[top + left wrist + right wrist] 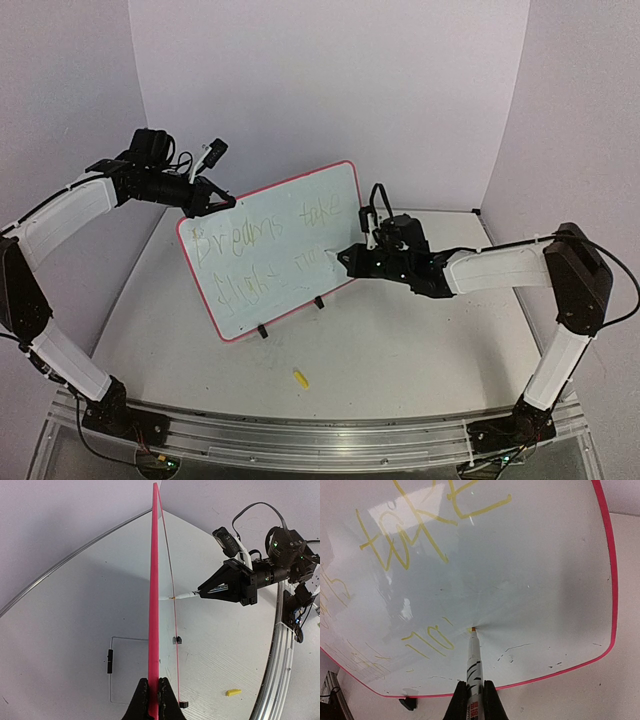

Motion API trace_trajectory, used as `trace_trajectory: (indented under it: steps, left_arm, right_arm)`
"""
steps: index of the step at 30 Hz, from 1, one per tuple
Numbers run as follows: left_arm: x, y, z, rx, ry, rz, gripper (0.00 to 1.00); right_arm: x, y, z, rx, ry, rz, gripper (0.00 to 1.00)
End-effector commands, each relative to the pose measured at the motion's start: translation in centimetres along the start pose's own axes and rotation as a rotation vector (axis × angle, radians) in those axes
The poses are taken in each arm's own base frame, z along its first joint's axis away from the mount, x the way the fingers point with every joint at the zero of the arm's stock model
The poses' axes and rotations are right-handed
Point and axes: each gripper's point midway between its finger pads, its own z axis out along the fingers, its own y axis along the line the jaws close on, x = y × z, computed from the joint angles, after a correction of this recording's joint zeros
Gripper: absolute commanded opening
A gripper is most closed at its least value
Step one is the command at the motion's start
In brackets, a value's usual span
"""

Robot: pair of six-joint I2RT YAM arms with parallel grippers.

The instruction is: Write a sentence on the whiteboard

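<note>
Writing (262,243) in pale yellow fills two rows on the whiteboard (300,205) in the view from above. The board stands up on the table (400,350) between the two arms, and it leans back a little. Two small black feet (262,332) sit under its bottom edge. The left gripper (205,203) is pinched tight on the top left edge of the board. The right gripper (345,257) is squeezed around a marker (337,255), and the tip is right at the front of the board, low and to the right. A little yellow cap (299,377) lies alone on the table, in front of the board and well apart from it. In the left wrist view the whiteboard (154,605) shows as a thin pink line, seen from its edge. The left gripper (153,685) at the bottom is closed on that edge, one finger on each side. The right gripper (202,588) reaches in from the right, and the marker (182,595) touches the front of the board. The yellow cap (233,692) lies low on the right. In the right wrist view the right gripper (472,686) is closed around the marker (474,657). The tip presses on the whiteboard (535,570), just past some short yellow marks. The word "take" is higher up on the left.
</note>
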Motion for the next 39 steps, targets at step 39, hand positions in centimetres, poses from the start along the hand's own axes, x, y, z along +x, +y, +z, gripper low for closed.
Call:
trace_trajectory:
  steps: [39]
  left_arm:
    - [6.7,-2.6,3.1,0.124,0.203,-0.087,0.0]
  right_arm:
    - [-4.8,0.1,-0.5,0.041,-0.1,-0.047,0.0]
